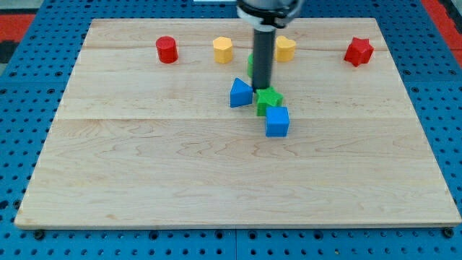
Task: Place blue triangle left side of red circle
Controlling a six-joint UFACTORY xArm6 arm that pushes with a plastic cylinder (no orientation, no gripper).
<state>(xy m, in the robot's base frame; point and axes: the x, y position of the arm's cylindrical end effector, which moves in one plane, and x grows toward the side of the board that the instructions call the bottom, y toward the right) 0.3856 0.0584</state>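
The blue triangle (240,93) lies near the board's middle, toward the view's top. The red circle (167,49) stands at the view's upper left, far from the triangle. My tip (260,88) is just to the right of the blue triangle, close to it, and at the upper edge of a green star-shaped block (268,100). A blue cube (277,120) sits right below the green star. Another green block (251,65) is mostly hidden behind the rod.
A yellow hexagon-like block (223,49) and a yellow block (286,48) sit at the view's top centre. A red star-shaped block (358,51) sits at the upper right. The wooden board (144,166) lies on a blue perforated table.
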